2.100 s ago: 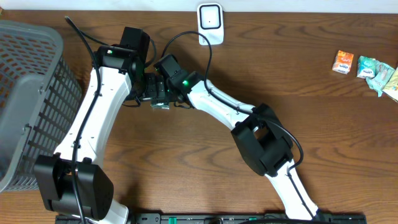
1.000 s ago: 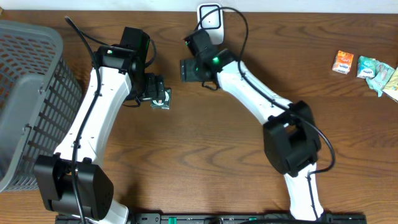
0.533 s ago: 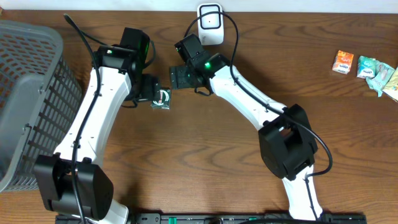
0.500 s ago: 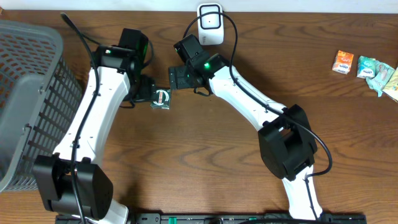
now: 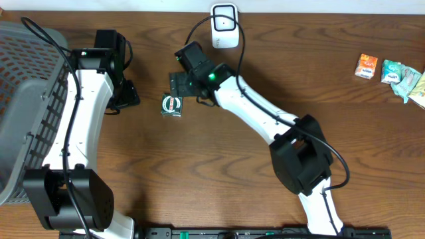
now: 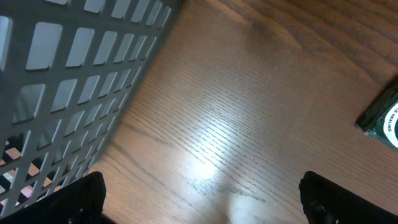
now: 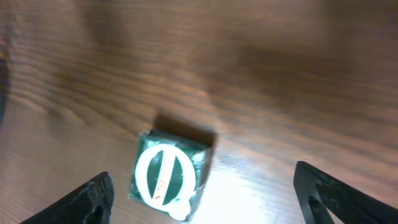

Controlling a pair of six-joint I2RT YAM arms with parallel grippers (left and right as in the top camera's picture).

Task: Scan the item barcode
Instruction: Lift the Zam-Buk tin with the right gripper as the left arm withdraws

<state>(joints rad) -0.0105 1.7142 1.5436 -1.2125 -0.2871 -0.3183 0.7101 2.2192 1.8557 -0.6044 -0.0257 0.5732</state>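
Note:
The item, a small dark green packet (image 5: 171,105) with a white ring on its face, lies flat on the wooden table. My right gripper (image 5: 179,85) hovers just behind it, open. In the right wrist view the packet (image 7: 168,177) sits on the table between the two fingers, nearer the left one, untouched by either, with the right gripper (image 7: 211,205) open around it. My left gripper (image 5: 125,96) stands open to the packet's left, beside the basket, with nothing in it. Its own view, with the left gripper (image 6: 202,205) over bare wood, catches only the packet's corner (image 6: 382,115). The white scanner (image 5: 224,25) stands at the back edge.
A large grey mesh basket (image 5: 33,99) fills the left side, close to my left arm; its wall (image 6: 68,68) shows in the left wrist view. An orange carton (image 5: 366,66) and pale snack packets (image 5: 398,73) lie at the far right.
My left arm has drawn back leftwards to the basket, away from the packet on the table. The right gripper has risen a little and is still close to the packet.

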